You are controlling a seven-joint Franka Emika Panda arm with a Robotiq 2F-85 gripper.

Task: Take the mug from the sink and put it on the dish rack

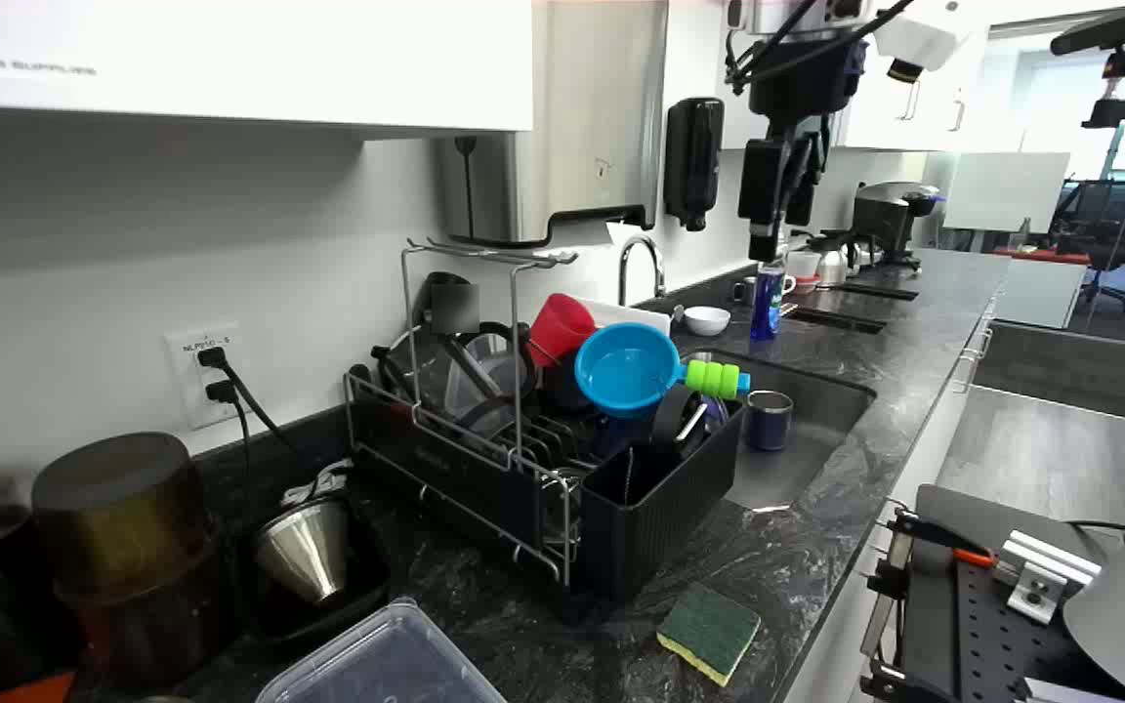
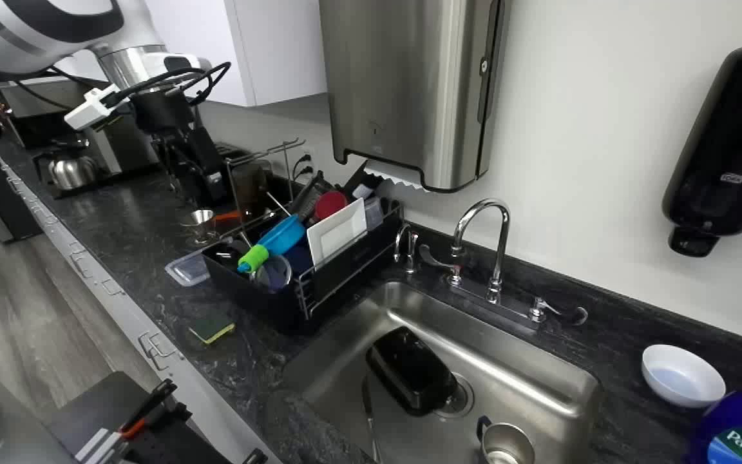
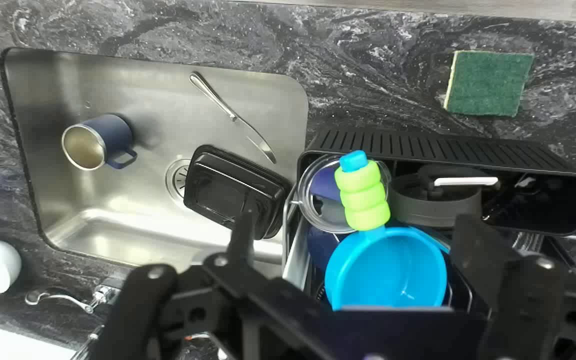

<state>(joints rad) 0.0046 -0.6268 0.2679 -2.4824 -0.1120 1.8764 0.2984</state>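
The dark blue mug stands upright in the sink, handle attached; it shows in both exterior views (image 1: 769, 428) (image 2: 506, 446) and at the left of the wrist view (image 3: 110, 136). The steel sink (image 2: 500, 370) (image 3: 153, 87) is set in the counter beside the dish rack. The black dish rack (image 1: 665, 532) (image 2: 351, 274) (image 3: 448, 145) is full of dishes, with a blue toy-like pan (image 3: 385, 270) with a green handle on top. My gripper (image 1: 785, 229) (image 2: 207, 193) (image 3: 358, 225) is open and empty, high above the rack, away from the mug.
A black container (image 2: 409, 370) (image 3: 233, 187) and a knife (image 3: 228, 112) lie in the sink. A faucet (image 2: 500, 241) stands behind it. A green sponge (image 1: 709, 630) lies before the rack. A paper towel dispenser (image 2: 413, 90) overhangs. A white bowl (image 2: 680, 374) stands beyond the sink.
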